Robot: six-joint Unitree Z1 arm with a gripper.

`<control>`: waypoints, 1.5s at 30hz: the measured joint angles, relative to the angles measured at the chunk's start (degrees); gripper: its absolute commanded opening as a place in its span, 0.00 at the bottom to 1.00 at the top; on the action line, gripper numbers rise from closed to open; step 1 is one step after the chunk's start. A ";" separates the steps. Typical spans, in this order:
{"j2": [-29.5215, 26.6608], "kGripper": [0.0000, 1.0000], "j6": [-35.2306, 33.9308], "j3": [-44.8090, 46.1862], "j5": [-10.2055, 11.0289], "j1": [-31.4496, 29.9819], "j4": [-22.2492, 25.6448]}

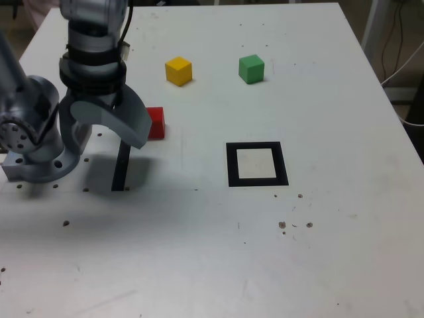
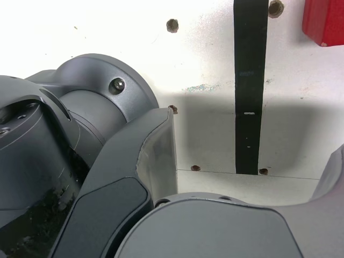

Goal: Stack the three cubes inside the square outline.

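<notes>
On the white table (image 1: 331,252) the arm's hand (image 1: 109,129) hangs at the exterior view's left, jaws spread wide and empty, above a thin black strip (image 1: 121,169). The red cube (image 1: 156,123) sits just behind it, partly hidden. The yellow cube (image 1: 178,71) and green cube (image 1: 251,69) stand farther back, apart. The square outline (image 1: 257,163) lies empty near the centre.

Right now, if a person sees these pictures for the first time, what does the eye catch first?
First, the grey arm at the exterior view's left, its claw open above a thin black strip, with the red cube just beside it. Then the yellow cube and green cube farther back, and the empty black square outline near the middle.
</notes>
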 measured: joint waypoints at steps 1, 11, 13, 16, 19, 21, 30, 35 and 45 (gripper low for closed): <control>0.00 0.99 0.00 0.00 -0.03 0.00 0.00; 0.00 0.99 -0.01 0.01 -0.05 0.00 0.00; 0.00 0.99 -0.01 0.01 -0.05 0.00 0.00; 0.00 0.99 -0.01 0.01 -0.06 0.00 0.00; 0.00 0.99 -0.10 -0.16 -0.08 0.00 0.09; 0.05 0.99 -0.36 -0.79 -0.09 0.00 0.30; 1.55 0.99 -1.32 -2.90 0.05 0.00 2.15; 2.52 0.99 -1.32 -6.12 0.98 0.00 5.23; 4.39 0.99 -0.27 -12.41 2.76 2.18 9.38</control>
